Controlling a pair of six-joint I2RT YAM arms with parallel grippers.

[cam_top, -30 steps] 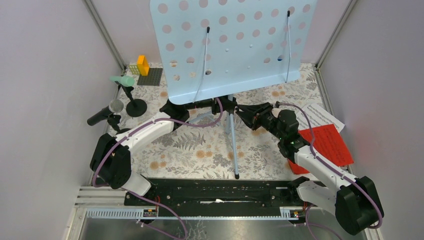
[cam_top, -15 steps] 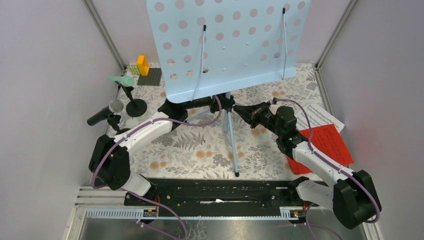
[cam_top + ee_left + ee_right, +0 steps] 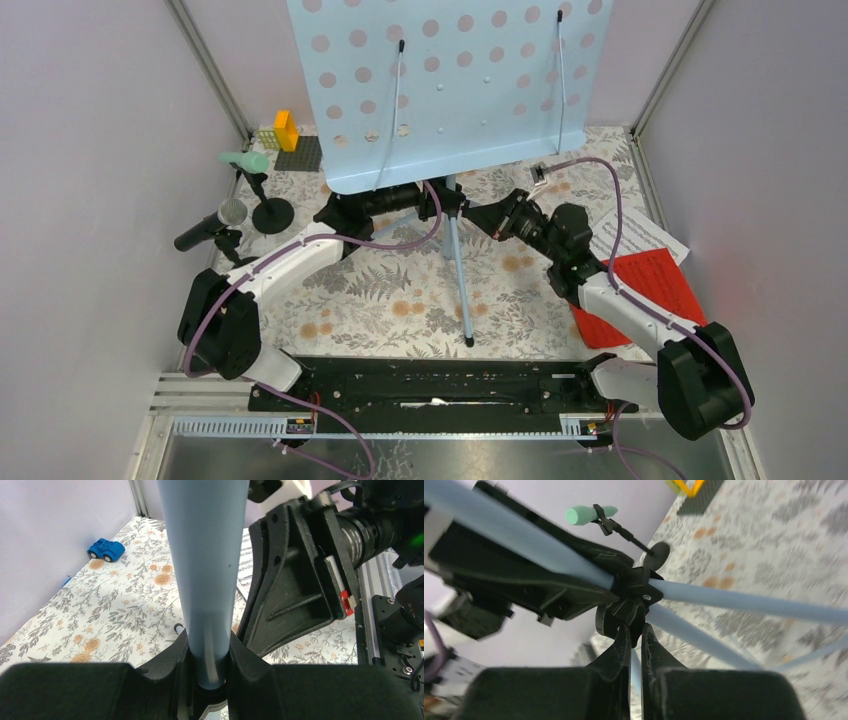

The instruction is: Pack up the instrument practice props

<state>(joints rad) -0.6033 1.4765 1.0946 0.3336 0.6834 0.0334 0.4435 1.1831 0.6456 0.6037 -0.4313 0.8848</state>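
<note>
shifted up and to the left since a second ago, the pale blue perforated sheet-music rack point(image 3: 450, 90) now runs its top edge out of the overhead view; the right gripper has turned beside the stem, and its jaws, apart then, are now pressed together

the rack stands at the back middle of the table on pale blue tripod legs point(image 3: 460, 290), one foot near the black rail point(image 3: 420, 385) at the near edge

the left gripper point(image 3: 432, 203) reaches in from the left, arm stretched across the cloth, and pinches the round pale blue pole point(image 3: 202, 580) between both fingers just above the black hub point(image 3: 634, 592)

the right gripper point(image 3: 475, 213) comes from the right, arm bent at the elbow, wrist pointing at the stem; its closed fingertips point(image 3: 621, 635) meet the knob on the side of that hub, and whether they nip any part of it cannot be told

white music sheets point(image 3: 640, 232) and a red music sheet point(image 3: 655, 290) lie overlapping by the right wall; both show print too small to read

a mint-green microphone point(image 3: 245, 161) sits clipped in a black round-based mic holder point(image 3: 272, 214) near the left wall, with a black microphone with a silver grille point(image 3: 205, 228) just in front of it

yellow and orange building bricks point(image 3: 285, 130) and a grey plate point(image 3: 300, 153) fill the back left corner; a small blue toy car point(image 3: 106, 550) sits by a wall

walls close in on three sides, the rack's plate close to the back one; the widest bare stretch of floral tablecloth point(image 3: 390, 290) lies between the arms
</note>
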